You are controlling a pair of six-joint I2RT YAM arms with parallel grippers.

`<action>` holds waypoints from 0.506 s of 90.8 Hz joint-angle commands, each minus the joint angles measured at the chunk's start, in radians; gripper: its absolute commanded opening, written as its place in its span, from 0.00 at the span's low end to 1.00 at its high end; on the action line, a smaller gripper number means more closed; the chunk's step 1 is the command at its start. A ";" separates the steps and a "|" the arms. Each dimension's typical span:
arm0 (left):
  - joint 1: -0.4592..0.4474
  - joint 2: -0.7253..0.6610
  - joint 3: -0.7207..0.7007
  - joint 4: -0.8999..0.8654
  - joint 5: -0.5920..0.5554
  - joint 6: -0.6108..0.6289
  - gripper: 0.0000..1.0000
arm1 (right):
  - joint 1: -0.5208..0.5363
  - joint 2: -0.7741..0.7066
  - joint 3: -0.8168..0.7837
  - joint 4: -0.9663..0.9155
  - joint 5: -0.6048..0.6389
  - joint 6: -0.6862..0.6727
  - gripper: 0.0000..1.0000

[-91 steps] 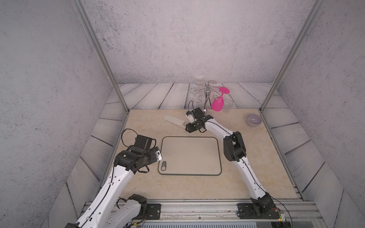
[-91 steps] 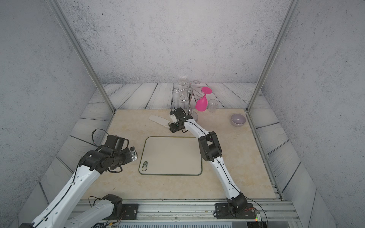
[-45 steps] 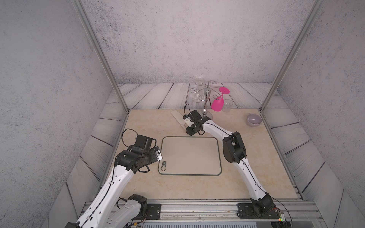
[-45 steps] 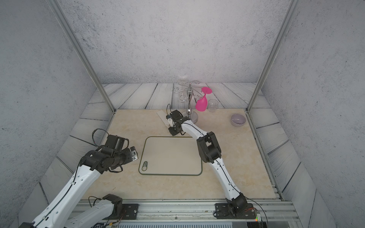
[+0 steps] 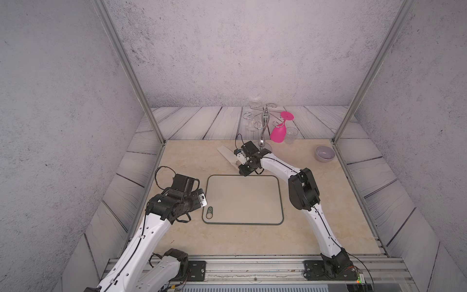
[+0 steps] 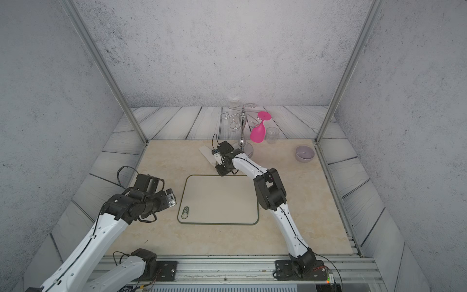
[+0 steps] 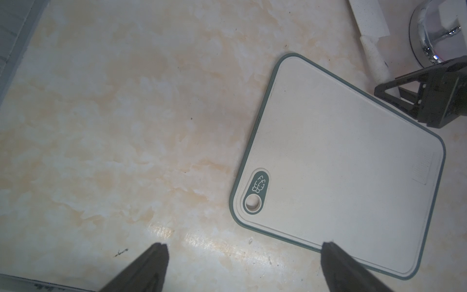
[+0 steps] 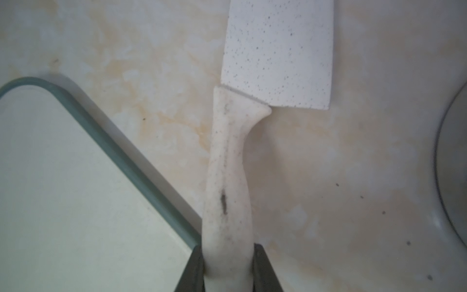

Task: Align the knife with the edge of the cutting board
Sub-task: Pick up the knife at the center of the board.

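The glass rack (image 6: pixel 242 131) crowds the knife (image 6: pixel 206 153) at the table's (image 6: pixel 202 240) far edge; toward the far left corner the way is open.

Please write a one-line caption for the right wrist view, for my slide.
The right gripper is shut on the handle of the knife, close beside the rim of the cutting board.

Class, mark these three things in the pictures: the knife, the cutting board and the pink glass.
knife (image 8: pixel 278 50): right wrist view, on the speckled blade.
cutting board (image 5: pixel 242 199): in a top view, on its bare beige face.
pink glass (image 5: pixel 278 132): in a top view, on its bowl.
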 commanded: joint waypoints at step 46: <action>0.008 0.053 -0.012 0.070 0.060 0.031 1.00 | 0.078 -0.397 -0.484 0.007 0.067 0.131 0.13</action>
